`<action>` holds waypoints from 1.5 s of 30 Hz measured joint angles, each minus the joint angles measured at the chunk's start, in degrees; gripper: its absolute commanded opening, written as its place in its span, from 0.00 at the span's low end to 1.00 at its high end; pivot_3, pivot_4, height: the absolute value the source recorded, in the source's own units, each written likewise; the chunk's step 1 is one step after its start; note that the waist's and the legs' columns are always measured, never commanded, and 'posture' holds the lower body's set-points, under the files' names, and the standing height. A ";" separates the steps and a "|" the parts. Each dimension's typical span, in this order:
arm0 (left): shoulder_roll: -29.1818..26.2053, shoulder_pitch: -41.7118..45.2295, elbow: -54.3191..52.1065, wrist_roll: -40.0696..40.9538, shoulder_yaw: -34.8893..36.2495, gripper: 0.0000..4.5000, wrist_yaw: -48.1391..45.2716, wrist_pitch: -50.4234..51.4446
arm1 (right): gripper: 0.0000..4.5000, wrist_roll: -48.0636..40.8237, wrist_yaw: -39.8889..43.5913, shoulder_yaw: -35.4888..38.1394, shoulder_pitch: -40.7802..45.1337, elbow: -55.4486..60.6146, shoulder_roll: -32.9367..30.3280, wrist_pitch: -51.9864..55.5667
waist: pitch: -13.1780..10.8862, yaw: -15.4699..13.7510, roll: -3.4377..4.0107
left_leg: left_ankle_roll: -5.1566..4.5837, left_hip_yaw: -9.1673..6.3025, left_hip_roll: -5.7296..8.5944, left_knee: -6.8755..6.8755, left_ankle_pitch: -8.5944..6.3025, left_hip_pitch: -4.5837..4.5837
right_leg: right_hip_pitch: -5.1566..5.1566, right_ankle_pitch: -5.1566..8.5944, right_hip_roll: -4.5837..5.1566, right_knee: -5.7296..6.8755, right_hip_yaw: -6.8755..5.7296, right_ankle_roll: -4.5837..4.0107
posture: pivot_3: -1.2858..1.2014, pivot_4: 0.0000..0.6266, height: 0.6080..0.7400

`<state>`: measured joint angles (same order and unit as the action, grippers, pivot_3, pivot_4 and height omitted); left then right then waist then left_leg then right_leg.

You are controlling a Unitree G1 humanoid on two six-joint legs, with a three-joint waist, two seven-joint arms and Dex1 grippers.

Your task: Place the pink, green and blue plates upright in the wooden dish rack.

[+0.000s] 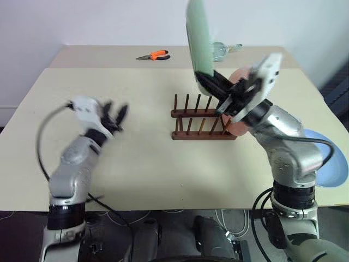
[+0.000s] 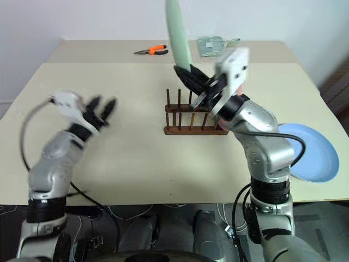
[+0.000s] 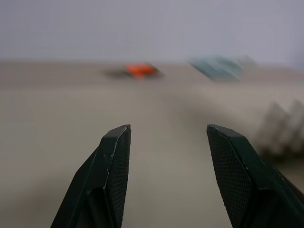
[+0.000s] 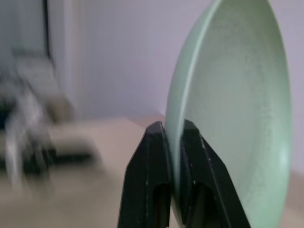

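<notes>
Wooden dish rack (image 1: 203, 118) sits mid-table, two rows of thin pegs. One pink plate (image 1: 240, 103) stands at its right end, mostly hidden behind the right arm, so exact slot unclear. Rest of the rack slots look bare.

Three plates total: pink one at the rack, green plate (image 1: 198, 37) held upright above the rack, top edge cut off by the frame, blue plate (image 2: 313, 153) lying flat at the table's right edge, partly covered by the right arm.

Right gripper (image 4: 173, 137) clenched on the green plate's lower rim, one finger each side. Left gripper (image 3: 168, 137) released, fingers spread, nothing between them, hovering over bare table well left of the rack.

Far side: one orange-handled pliers (image 1: 154, 55), one clear bag-like item (image 2: 214, 45), blurry, hard to identify.
</notes>
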<state>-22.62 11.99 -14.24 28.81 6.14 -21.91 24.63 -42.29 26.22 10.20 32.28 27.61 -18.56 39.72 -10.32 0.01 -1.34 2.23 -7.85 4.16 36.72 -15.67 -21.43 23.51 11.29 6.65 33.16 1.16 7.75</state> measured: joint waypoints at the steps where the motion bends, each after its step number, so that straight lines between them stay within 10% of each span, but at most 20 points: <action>1: -1.21 -1.22 -0.63 0.61 -1.11 0.57 -2.66 0.56 | 0.00 -2.83 -1.78 1.14 -0.10 0.38 0.04 2.14 | 0.00 0.10 0.01 | 0.00 0.02 -0.03 -0.03 0.00 0.01 | 0.03 0.03 -0.02 0.02 -0.02 -0.07 | 0.52 0.24 1.00; 13: -7.30 -7.93 -7.81 1.61 -10.48 0.57 -16.65 5.07 | 0.00 -17.28 -14.41 5.84 -2.52 -2.68 -0.02 12.00 | 0.01 0.70 0.29 | -0.01 0.19 -0.05 -0.44 0.04 0.08 | 0.23 0.12 -0.01 0.05 0.07 -0.19 | 0.52 0.24 1.00; 20: -6.09 -7.21 -11.56 1.96 -11.68 0.58 -15.91 7.81 | 0.66 -15.20 -16.14 3.88 -2.81 -4.41 -1.37 12.03 | 0.01 0.71 0.31 | -0.01 0.20 -0.04 -0.44 0.04 0.08 | 0.24 0.12 -0.02 0.06 0.06 -0.18 | 0.52 0.24 1.00; 26: -5.26 -4.33 -11.87 2.95 -11.73 0.58 -15.27 9.96 | 0.66 -5.64 -10.65 2.31 -2.22 -2.36 -9.29 3.54 | 0.01 0.59 0.30 | -0.01 0.22 -0.02 -0.41 0.04 0.06 | 0.19 0.14 -0.01 0.01 0.05 -0.13 | 0.52 0.24 1.00; 31: -3.84 -2.02 -11.07 2.83 -14.24 0.58 -16.08 10.11 | 0.66 -11.24 -7.14 17.54 -3.04 -0.87 -18.40 1.13 | 0.00 -0.28 0.28 | -0.02 0.23 -0.02 -0.42 0.04 0.08 | 0.07 0.17 0.02 -0.08 0.04 -0.10 | 0.52 0.24 1.00; 38: -3.19 0.55 -6.43 0.02 -18.66 0.58 -20.68 8.24 | 0.66 -1.53 0.47 26.31 -34.76 0.45 -27.70 0.73 | 0.13 -0.83 0.26 | -0.04 0.37 -0.02 -0.33 0.03 0.07 | 0.00 0.27 0.12 -0.08 0.03 -0.01 | 0.52 0.24 1.00; 45: -1.75 2.29 -3.96 -2.08 -20.69 0.58 -23.69 5.79 | 0.61 20.81 -0.49 11.87 -50.89 -3.66 -28.37 -5.41 | 0.21 -0.22 0.47 | -0.03 0.60 -0.07 -0.31 0.02 0.08 | -0.02 0.35 0.14 -0.06 0.12 0.09 | 0.52 0.24 1.00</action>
<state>-24.37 14.28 -18.19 26.73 -14.55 -45.60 30.42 -21.47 25.73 22.07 -18.61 23.94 -46.93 34.32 -10.11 -0.21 -0.87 2.20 -7.26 4.08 36.41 -15.66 -21.35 23.49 11.64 6.80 33.10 1.28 7.83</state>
